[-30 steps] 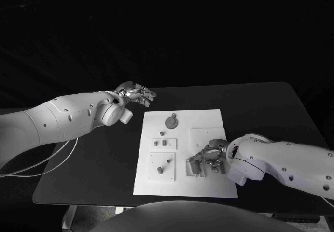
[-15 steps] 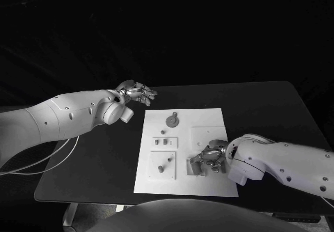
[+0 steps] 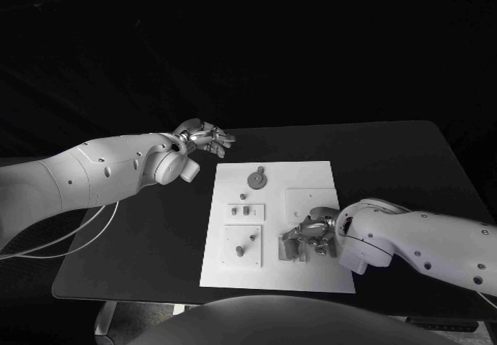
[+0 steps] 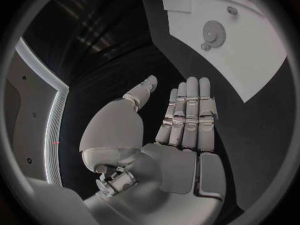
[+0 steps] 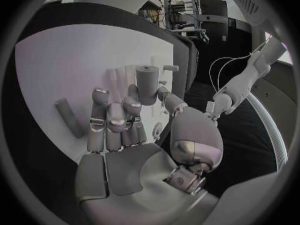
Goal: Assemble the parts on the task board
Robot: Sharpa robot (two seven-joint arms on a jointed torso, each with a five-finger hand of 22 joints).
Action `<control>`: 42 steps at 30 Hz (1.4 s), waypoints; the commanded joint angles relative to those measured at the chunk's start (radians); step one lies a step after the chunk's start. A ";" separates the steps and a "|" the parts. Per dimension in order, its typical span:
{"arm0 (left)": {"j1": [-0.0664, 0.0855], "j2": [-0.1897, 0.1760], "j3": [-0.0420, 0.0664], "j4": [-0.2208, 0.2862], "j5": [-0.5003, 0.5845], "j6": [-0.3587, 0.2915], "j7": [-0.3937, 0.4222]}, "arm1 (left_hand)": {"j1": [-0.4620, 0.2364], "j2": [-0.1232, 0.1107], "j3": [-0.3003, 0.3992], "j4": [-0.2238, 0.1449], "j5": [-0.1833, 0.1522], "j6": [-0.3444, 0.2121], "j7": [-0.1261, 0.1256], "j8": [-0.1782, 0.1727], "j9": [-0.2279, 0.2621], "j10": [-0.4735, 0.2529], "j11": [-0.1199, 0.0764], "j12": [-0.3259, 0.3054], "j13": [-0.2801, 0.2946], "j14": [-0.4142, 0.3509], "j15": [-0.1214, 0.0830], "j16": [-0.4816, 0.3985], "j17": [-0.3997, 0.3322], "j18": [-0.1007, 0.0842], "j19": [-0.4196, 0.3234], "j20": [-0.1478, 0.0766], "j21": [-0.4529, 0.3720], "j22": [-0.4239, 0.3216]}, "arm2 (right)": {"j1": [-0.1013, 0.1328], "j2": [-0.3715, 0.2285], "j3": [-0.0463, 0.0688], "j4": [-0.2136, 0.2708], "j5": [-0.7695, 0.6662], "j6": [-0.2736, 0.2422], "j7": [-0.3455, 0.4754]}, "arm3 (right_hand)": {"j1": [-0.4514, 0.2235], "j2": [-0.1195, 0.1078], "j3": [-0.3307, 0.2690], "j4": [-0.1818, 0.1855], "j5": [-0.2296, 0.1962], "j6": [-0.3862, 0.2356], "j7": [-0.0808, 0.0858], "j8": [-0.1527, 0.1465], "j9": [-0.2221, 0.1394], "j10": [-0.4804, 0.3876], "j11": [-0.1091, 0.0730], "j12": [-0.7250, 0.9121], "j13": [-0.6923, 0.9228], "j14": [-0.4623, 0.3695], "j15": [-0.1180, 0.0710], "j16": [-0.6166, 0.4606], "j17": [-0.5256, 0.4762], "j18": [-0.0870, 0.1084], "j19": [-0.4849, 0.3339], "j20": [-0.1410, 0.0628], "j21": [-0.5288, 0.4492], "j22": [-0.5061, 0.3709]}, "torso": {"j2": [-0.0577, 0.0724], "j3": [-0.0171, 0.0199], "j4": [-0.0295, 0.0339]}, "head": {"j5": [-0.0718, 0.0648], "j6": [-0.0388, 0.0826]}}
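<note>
Right hand (image 3: pixel 311 237) over unlabelled task board (image 3: pixel 311 180)

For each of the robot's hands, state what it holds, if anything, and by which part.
The left hand holds nothing; its fingers are straight, above bare table. The right hand is curled over the task board at a grey peg; whether it grips it cannot be told.

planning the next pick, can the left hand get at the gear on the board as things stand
Probably yes: the left hand hovers open off the task board's far left corner, the gear lies uncovered nearby, and the right hand is at the near end.
</note>
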 commanded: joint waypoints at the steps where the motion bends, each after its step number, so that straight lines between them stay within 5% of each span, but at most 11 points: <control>1: 0.001 0.000 0.001 0.002 0.001 0.004 0.003 | -0.007 -0.006 0.001 0.006 0.000 -0.006 -0.003 0.004 -0.001 -0.007 -0.002 0.005 -0.001 0.006 0.002 -0.005 0.001 0.020 0.000 0.000 -0.005 0.001 | -0.003 0.003 -0.001 -0.003 -0.019 0.021 0.001 | -0.003 -0.015 0.005 0.018 0.005 -0.004 0.004 -0.006 -0.001 -0.006 0.000 -0.004 0.002 -0.008 -0.002 -0.005 0.001 0.020 -0.003 0.002 -0.006 0.019 | 0.000 -0.0002 0.0008 | 0.000 0.000; 4: 0.001 0.000 0.001 0.002 0.000 0.004 0.003 | -0.007 -0.006 0.001 0.006 0.000 -0.006 -0.003 0.005 -0.001 -0.007 -0.002 0.005 -0.001 0.006 0.002 -0.005 0.002 0.020 0.000 0.000 -0.005 0.001 | -0.004 0.004 -0.001 -0.003 -0.019 0.022 0.002 | -0.007 -0.039 0.020 0.054 0.037 -0.007 0.005 -0.007 0.001 -0.008 0.001 -0.004 0.003 -0.009 -0.002 -0.006 0.002 0.020 -0.003 0.001 -0.005 0.019 | 0.000 -0.0008 0.0007 | 0.001 0.000; 11: 0.001 0.000 0.001 0.002 0.000 0.004 0.001 | -0.008 -0.006 0.001 0.006 0.000 -0.006 -0.003 0.005 -0.001 -0.007 -0.002 0.005 -0.002 0.006 0.002 -0.005 0.002 0.020 0.000 0.000 -0.006 0.002 | -0.005 0.004 -0.001 -0.005 -0.022 0.022 0.007 | -0.006 -0.073 0.031 0.100 -0.004 -0.014 0.007 -0.008 0.004 -0.013 0.002 -0.005 0.005 -0.013 -0.002 -0.007 0.004 0.020 -0.007 0.001 -0.005 0.019 | 0.000 -0.0009 0.0002 | 0.001 0.000; 23: 0.001 0.001 0.001 0.001 0.000 0.004 0.001 | -0.007 -0.006 0.002 0.006 0.000 -0.007 -0.003 0.005 -0.002 -0.007 -0.002 0.005 -0.002 0.006 0.002 -0.006 0.003 0.020 -0.001 0.000 -0.006 0.002 | -0.008 0.007 -0.001 -0.005 -0.037 0.041 0.019 | 0.024 -0.076 0.028 0.097 -0.006 -0.023 0.010 -0.010 0.007 -0.021 0.005 -0.005 0.007 -0.020 0.001 -0.008 0.006 0.020 -0.014 0.002 -0.004 0.020 | 0.000 -0.0002 0.0001 | 0.005 0.000; 27: 0.001 0.001 0.001 0.001 0.000 0.004 0.000 | -0.007 -0.006 0.002 0.006 0.000 -0.007 -0.003 0.005 -0.002 -0.007 -0.002 0.005 -0.002 0.006 0.002 -0.006 0.003 0.020 -0.001 0.000 -0.006 0.002 | -0.008 0.008 -0.001 -0.004 -0.035 0.047 0.022 | 0.014 -0.094 0.014 0.105 -0.015 -0.030 0.012 -0.011 0.008 -0.027 0.008 -0.006 0.008 -0.025 0.003 -0.008 0.007 0.020 -0.020 0.005 -0.005 0.020 | 0.000 -0.0003 -0.0001 | 0.006 0.000; 30: 0.001 0.002 0.001 0.001 -0.001 0.003 0.000 | -0.007 -0.006 0.002 0.006 0.000 -0.007 -0.003 0.005 -0.002 -0.008 -0.002 0.005 -0.002 0.006 0.002 -0.006 0.004 0.020 -0.001 0.000 -0.006 0.002 | -0.009 0.009 -0.001 -0.005 -0.046 0.031 0.024 | 0.047 -0.058 0.008 0.081 -0.013 -0.032 0.013 -0.009 0.013 -0.029 0.007 -0.003 0.010 -0.028 0.004 -0.005 0.009 0.020 -0.024 0.005 -0.001 0.021 | 0.000 -0.0001 0.0004 | 0.006 0.000; 32: 0.001 0.002 0.001 0.001 -0.001 0.003 0.000 | -0.007 -0.006 0.002 0.006 0.000 -0.007 -0.003 0.005 -0.002 -0.007 -0.002 0.005 -0.002 0.006 0.002 -0.007 0.004 0.020 -0.001 0.000 -0.006 0.002 | -0.009 0.008 -0.001 -0.006 -0.050 0.022 0.024 | 0.070 -0.022 -0.008 0.045 -0.013 -0.032 0.014 -0.007 0.016 -0.030 0.007 -0.001 0.011 -0.029 0.004 -0.003 0.011 0.020 -0.027 0.006 0.002 0.022 | 0.000 -0.0002 0.0003 | 0.007 0.000; 34: 0.001 0.001 0.001 0.001 -0.001 0.003 0.000 | -0.007 -0.006 0.002 0.006 0.000 -0.007 -0.003 0.005 -0.002 -0.007 -0.002 0.005 -0.002 0.006 0.002 -0.007 0.004 0.021 -0.001 0.000 -0.006 0.002 | -0.009 0.008 -0.001 -0.006 -0.054 0.018 0.024 | 0.096 0.037 -0.025 -0.009 -0.013 -0.030 0.012 -0.005 0.018 -0.029 0.008 0.000 0.011 -0.029 0.005 -0.001 0.012 0.020 -0.031 0.007 0.004 0.021 | 0.000 -0.0007 0.0003 | 0.006 0.000; 38: 0.001 0.001 0.001 0.001 -0.001 0.003 0.000 | -0.006 -0.006 0.002 0.006 0.000 -0.007 -0.003 0.005 -0.002 -0.007 -0.002 0.005 -0.002 0.006 0.002 -0.007 0.004 0.021 -0.001 0.000 -0.006 0.002 | -0.010 0.008 -0.001 -0.005 -0.056 0.014 0.027 | 0.099 0.093 -0.044 -0.071 -0.013 -0.026 0.012 -0.005 0.018 -0.026 0.007 0.001 0.009 -0.028 0.006 -0.001 0.011 0.020 -0.033 0.011 0.006 0.019 | 0.000 -0.0009 0.0003 | 0.007 0.000; 40: 0.001 0.001 0.001 0.001 -0.001 0.002 0.000 | -0.006 -0.006 0.002 0.006 0.000 -0.007 -0.003 0.005 -0.002 -0.007 -0.001 0.005 -0.002 0.006 0.002 -0.007 0.004 0.020 -0.001 0.000 -0.006 0.002 | -0.010 0.006 -0.001 -0.005 -0.062 0.017 0.030 | 0.095 0.100 -0.047 -0.085 -0.013 -0.025 0.011 -0.006 0.017 -0.025 0.007 0.001 0.008 -0.028 0.006 -0.001 0.011 0.020 -0.033 0.012 0.006 0.019 | 0.000 -0.0007 0.0004 | 0.007 0.000; 42: 0.001 0.001 0.001 0.000 -0.001 0.003 0.000 | -0.006 -0.006 0.002 0.006 0.000 -0.007 -0.003 0.005 -0.002 -0.007 -0.001 0.006 -0.002 0.006 0.002 -0.007 0.005 0.020 -0.001 0.000 -0.006 0.003 | -0.010 0.003 -0.001 -0.004 -0.065 0.022 0.033 | 0.081 0.075 -0.056 -0.088 -0.013 -0.026 0.012 -0.007 0.016 -0.025 0.008 0.000 0.008 -0.028 0.006 -0.002 0.011 0.020 -0.033 0.014 0.005 0.019 | 0.000 -0.0008 0.0006 | 0.007 0.000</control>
